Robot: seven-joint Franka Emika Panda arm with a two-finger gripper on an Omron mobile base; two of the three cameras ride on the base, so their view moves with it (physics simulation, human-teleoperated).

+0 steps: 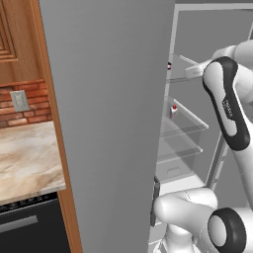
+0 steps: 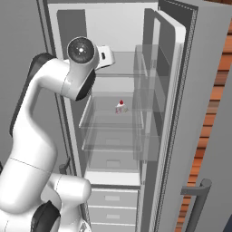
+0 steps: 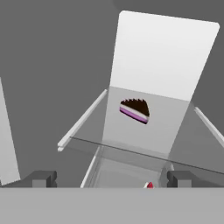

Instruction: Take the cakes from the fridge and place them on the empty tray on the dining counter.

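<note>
The fridge [image 2: 113, 27] stands open, its grey door [image 1: 108, 123] swung towards me. A dark chocolate cake [image 3: 135, 110] lies on an upper glass shelf [image 3: 131, 140], ahead of and a little above my gripper [image 3: 111, 179]. The gripper is open and empty, with its fingertips [image 3: 41, 178] wide apart, short of the shelf's front edge. My hand [image 2: 105, 55] reaches in at the upper shelf level. The white cake with a red top [image 2: 121, 107] sits one shelf lower, and its red top [image 3: 150, 185] peeks up between the fingers. The tray and the dining counter are out of view.
The right fridge door [image 2: 176, 113] hangs open with clear door bins [image 2: 149, 90] beside the shelves. Drawers [image 2: 113, 199] sit below the shelves. Left of the fridge are a marble worktop [image 1: 24, 158], a black oven [image 1: 29, 227] and a brick wall [image 1: 29, 101].
</note>
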